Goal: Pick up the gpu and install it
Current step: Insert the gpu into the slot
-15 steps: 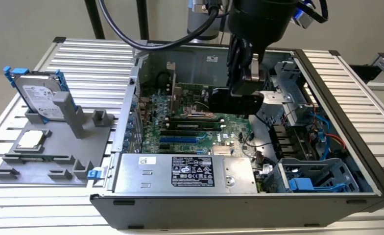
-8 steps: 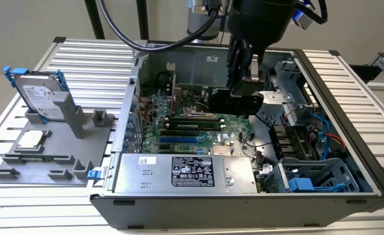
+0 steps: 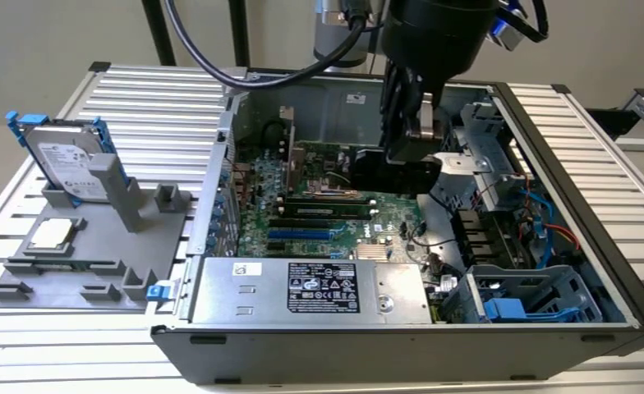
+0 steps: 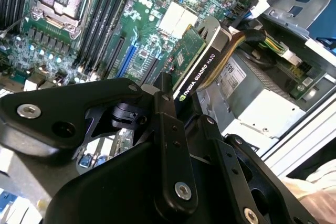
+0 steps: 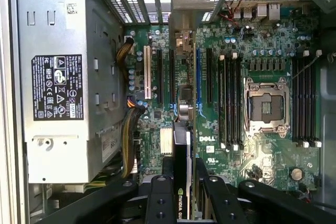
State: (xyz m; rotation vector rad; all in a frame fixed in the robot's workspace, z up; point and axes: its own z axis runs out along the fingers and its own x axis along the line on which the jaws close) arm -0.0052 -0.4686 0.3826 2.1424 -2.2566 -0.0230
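Black two-fingered hand (image 5: pixel 181 192) clamps my thin green-and-black gpu card (image 5: pixel 181 156) on edge. Card hangs above green motherboard (image 5: pixel 262 66), long axis parallel to its black expansion slots (image 5: pixel 172 74), not yet seated, inside open grey computer case (image 3: pixel 585 164).

The gpu (image 4: pixel 195 61) is a thin card seen edge-on, with a green circuit board on one face, a black shroud with white lettering along its narrow edge, and a silver metal bracket at its far end. It stands on edge above the green motherboard (image 5: pixel 252 40) inside the open computer case (image 3: pixel 585 164), running parallel to the long expansion slots. In the first wrist view the gpu (image 5: pixel 181 156) lines up over the slots beside the blue one, its near end clamped between the black fingers of the end effector (image 5: pixel 181 198). Whether its lower edge touches a slot cannot be told
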